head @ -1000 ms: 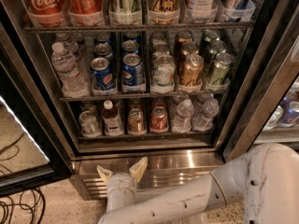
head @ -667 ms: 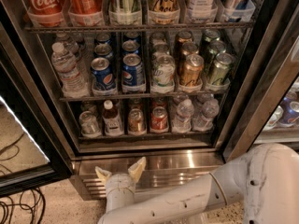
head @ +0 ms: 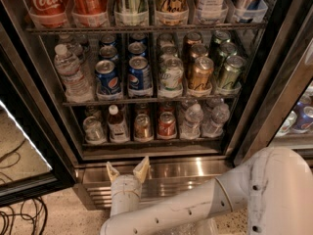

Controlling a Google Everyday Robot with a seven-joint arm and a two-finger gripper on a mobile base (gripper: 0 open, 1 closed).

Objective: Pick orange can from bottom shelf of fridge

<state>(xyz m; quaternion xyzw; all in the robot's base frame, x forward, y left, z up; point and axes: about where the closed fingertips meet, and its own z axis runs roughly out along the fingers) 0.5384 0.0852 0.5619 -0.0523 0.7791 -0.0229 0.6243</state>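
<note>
The fridge [head: 286, 72] stands open before me. On its bottom shelf [head: 151, 142] the orange can [head: 143, 127] stands near the front, with a small bottle on its left and a red can [head: 167, 125] on its right. My gripper [head: 127, 169] is low, in front of the steel base panel, below and slightly left of the orange can and apart from it. Its two fingers point up toward the shelf and stand open with nothing between them.
The bottom shelf also holds a silver can [head: 93, 129], a small brown bottle [head: 117, 125] and water bottles [head: 192, 121]. Pepsi cans [head: 139, 75] and a gold can [head: 200, 74] fill the shelf above. The open door [head: 29, 180] is at left, cables [head: 19, 219] on the floor.
</note>
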